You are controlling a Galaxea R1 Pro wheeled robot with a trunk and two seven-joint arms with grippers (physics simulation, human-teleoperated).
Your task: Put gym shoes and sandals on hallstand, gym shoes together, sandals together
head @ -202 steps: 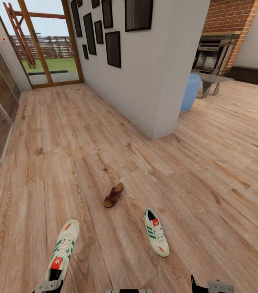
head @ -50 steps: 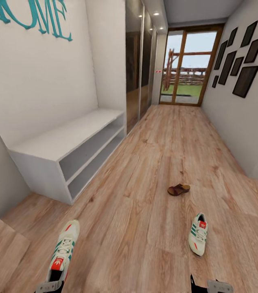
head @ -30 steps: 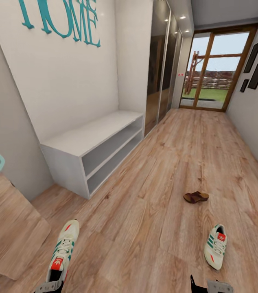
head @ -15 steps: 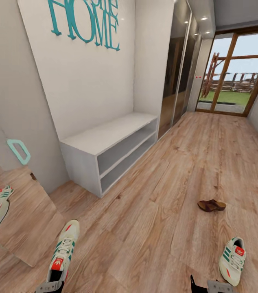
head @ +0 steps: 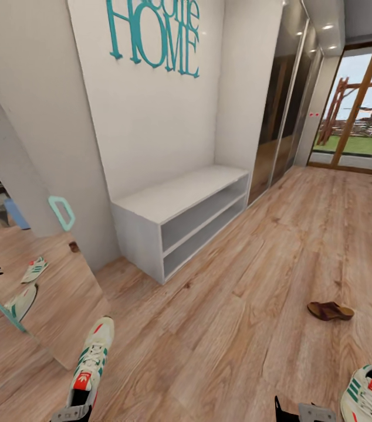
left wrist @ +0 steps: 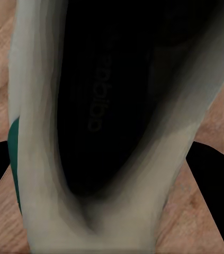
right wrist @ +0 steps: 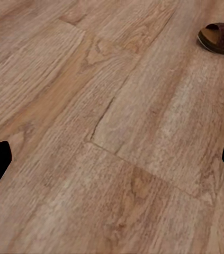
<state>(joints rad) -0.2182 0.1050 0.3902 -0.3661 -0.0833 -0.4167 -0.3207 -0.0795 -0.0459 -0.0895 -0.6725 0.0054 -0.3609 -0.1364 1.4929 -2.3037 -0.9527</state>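
One gym shoe [head: 92, 360], white with green stripes, hangs at the lower left of the head view with my left gripper [head: 74, 407] shut on its heel. Up close, its dark inside [left wrist: 104, 121] sits between the black fingers [left wrist: 215, 174]. The other gym shoe [head: 365, 401] lies on the corridor floor [head: 239, 328] at the lower right. A brown sandal [head: 330, 310] rests a little beyond it, also seen as a sandal [right wrist: 220, 36] in the right wrist view. My right gripper [right wrist: 112, 161] hangs open over bare planks. The hallstand is in view.
The hallstand, a small white two-tier bench [head: 180, 202], stands against the wall under teal HOME lettering [head: 156, 35]. A leaning mirror [head: 33, 293] at the left reflects floor and shoes. Mirrored wardrobe doors [head: 283, 111] and a glazed door [head: 362, 123] lie farther down the corridor.
The camera has turned left, so bench, sandal and floor shoe slide right in the picture and the mirror comes in. The held shoe and both grippers keep their places.
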